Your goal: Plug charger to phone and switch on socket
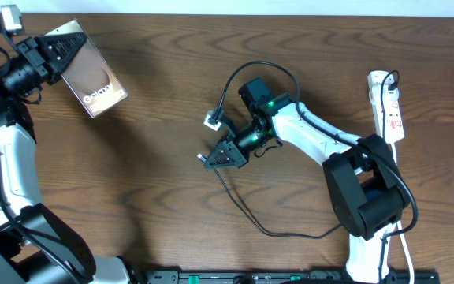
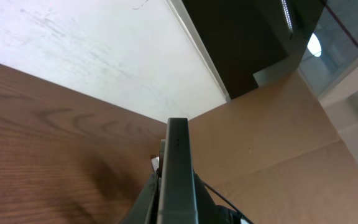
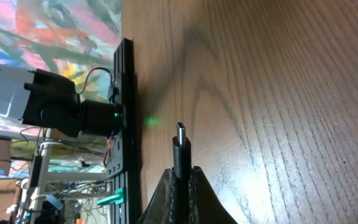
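Left gripper (image 1: 65, 54) was clamped on the phone (image 1: 97, 79) at the far-left corner of the surface (image 1: 156, 197), with the phone's thin edge (image 2: 178, 168) showing in the left wrist view. Right gripper (image 1: 210, 158) at mid-surface was closed on the charger (image 1: 247, 213) just behind its plug tip (image 3: 180, 144), the cable trailing back toward the right arm's base. Socket (image 1: 388, 106) lay at the far right, well apart from both.
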Tool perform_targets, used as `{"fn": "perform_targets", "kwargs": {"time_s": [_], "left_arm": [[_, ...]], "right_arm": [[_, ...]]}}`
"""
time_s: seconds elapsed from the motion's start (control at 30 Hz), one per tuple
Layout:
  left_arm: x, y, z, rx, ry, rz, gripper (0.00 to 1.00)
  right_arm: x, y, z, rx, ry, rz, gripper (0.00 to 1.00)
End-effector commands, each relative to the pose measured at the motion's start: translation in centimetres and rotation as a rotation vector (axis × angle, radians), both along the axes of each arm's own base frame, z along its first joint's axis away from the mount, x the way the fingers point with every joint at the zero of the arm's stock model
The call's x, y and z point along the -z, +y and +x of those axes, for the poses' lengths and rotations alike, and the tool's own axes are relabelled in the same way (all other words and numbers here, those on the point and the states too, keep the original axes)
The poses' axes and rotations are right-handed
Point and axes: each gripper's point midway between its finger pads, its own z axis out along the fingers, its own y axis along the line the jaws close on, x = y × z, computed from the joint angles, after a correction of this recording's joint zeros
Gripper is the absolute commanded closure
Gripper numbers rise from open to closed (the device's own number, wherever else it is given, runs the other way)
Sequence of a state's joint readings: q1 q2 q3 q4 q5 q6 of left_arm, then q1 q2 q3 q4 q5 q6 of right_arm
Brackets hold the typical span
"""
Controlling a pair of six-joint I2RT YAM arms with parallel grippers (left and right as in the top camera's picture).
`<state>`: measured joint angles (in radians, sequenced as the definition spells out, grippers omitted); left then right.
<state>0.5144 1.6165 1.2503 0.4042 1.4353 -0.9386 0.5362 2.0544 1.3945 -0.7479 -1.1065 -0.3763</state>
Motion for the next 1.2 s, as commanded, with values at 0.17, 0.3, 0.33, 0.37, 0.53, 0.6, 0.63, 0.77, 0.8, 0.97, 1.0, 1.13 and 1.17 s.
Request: {"fn": "perform_targets", "kwargs": {"time_s": [0.17,0.3,0.33,0.37,0.53,0.6,0.63,0.77,0.8,0.97,1.0,1.13,1.17], "left_arm": [[-0.4,-0.2,-0.3,0.019,-0.017,0.009,0.92],[-0.4,-0.2,-0.3,0.019,-0.017,0.009,0.93],[-0.4,-0.2,-0.3,0.019,-0.017,0.009,0.93],[-0.4,-0.2,-0.3,0.019,-0.017,0.009,0.93],[-0.4,-0.2,-0.3,0.019,-0.017,0.009,0.93],[-0.4,-0.2,-0.3,0.019,-0.017,0.009,0.92],[-0.4,-0.2,-0.3,0.019,-0.018,0.01,0.92],[-0.4,-0.2,-0.3,0.019,-0.017,0.009,0.93],[-0.4,-0.2,-0.3,0.019,-0.017,0.009,0.93],[-0.4,-0.2,-0.3,0.019,-0.017,0.009,0.93],[-0.4,-0.2,-0.3,0.019,-0.017,0.009,0.93],[-0.4,-0.2,-0.3,0.019,-0.017,0.009,0.93],[-0.4,-0.2,-0.3,0.019,-0.017,0.009,0.92]], "right_arm": [[4.4,-2.9,2.8,0.274,0.097,-0.396,0.99],[7.6,-8.5,4.3,0.536,0.143,-0.77,0.99],[7.8,-9.5,4.3,0.571,0.154,-0.829,0.99],[7.9,-10.6,4.3,0.604,0.173,-0.884,0.99],[7.0,-13.0,3.4,0.667,0.277,-1.0,0.99],[6.6,-13.5,2.7,0.673,0.315,-1.034,0.99],[6.5,-13.8,2.4,0.674,0.331,-1.053,0.99],[6.3,-15.8,0.5,0.671,0.362,-1.186,0.99],[6.2,-16.3,0.2,0.677,0.365,-1.22,0.99],[6.4,-16.9,-0.3,0.718,0.347,-1.297,0.99],[6.4,-16.9,-0.2,0.728,0.337,-1.304,0.99],[6.7,-16.3,0.0,0.737,0.305,-1.298,0.99],[6.8,-16.2,0.0,0.735,0.3,-1.295,0.99]]}}
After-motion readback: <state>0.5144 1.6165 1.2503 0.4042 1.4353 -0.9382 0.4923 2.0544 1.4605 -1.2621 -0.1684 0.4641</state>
